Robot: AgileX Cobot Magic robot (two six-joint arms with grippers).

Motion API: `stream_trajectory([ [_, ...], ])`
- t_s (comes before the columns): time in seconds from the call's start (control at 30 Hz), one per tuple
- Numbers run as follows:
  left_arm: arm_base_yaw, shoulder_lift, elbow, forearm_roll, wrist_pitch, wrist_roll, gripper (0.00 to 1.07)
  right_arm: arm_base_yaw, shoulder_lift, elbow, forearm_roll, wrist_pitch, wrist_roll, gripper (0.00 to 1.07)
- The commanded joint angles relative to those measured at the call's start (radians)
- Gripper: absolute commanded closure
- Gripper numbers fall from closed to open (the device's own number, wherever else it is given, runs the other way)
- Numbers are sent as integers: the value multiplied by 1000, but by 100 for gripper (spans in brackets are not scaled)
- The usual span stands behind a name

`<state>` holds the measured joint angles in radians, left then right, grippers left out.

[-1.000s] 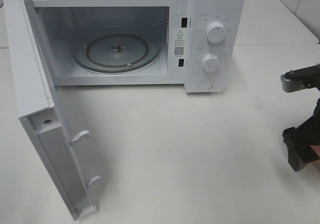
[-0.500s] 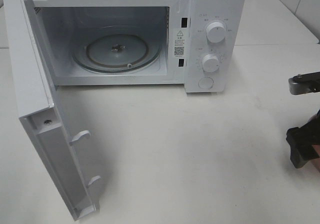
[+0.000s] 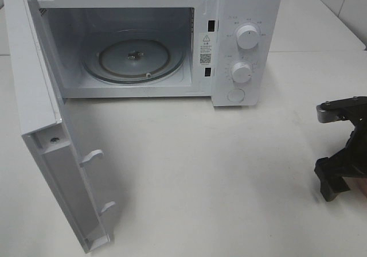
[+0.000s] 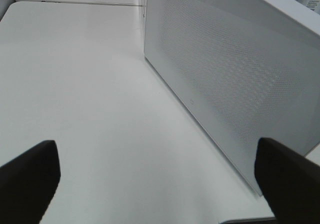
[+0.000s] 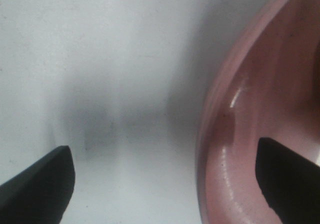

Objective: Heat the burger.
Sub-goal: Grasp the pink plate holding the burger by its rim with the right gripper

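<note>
The burger is out of view in every frame. The white microwave (image 3: 241, 45) stands at the back with its door (image 3: 46, 154) swung open and an empty glass turntable (image 3: 135, 59) inside. My right gripper (image 3: 337, 175) is at the table's right edge. In the right wrist view it (image 5: 162, 184) is open, its jaws straddling the rim of a round pink plate (image 5: 260, 134), one finger over the plate and one over the table. My left gripper (image 4: 160, 184) is open and empty, just above the table beside the door's perforated outer face (image 4: 235, 74).
The white table (image 3: 218, 171) stretches in front of the microwave. The open door juts toward the front left. Two knobs (image 3: 248, 37) and a button sit on the microwave's right panel. A sliver of the pink plate (image 3: 360, 186) shows at the right edge.
My right gripper drifted slightly right, then came back left and lower at the table's right edge. The microwave and door have not moved.
</note>
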<state>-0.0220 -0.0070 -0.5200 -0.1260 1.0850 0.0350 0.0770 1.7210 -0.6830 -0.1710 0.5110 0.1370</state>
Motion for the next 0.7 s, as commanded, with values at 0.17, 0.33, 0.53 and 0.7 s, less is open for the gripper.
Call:
stream_trajectory([
  [0.17, 2, -15, 2, 2, -14, -4, 9, -6, 40, 4, -22, -27, -12, 23],
  [0.33, 2, -15, 2, 2, -14, -4, 9, -6, 75, 4, -26, -23, -12, 42],
  [0.53, 2, -15, 2, 2, -14, -4, 9, -6, 74, 4, -53, -20, 8, 69],
  [0.7, 2, -15, 2, 2, -14, -4, 9, -6, 75, 4, -99, -19, 44, 96],
])
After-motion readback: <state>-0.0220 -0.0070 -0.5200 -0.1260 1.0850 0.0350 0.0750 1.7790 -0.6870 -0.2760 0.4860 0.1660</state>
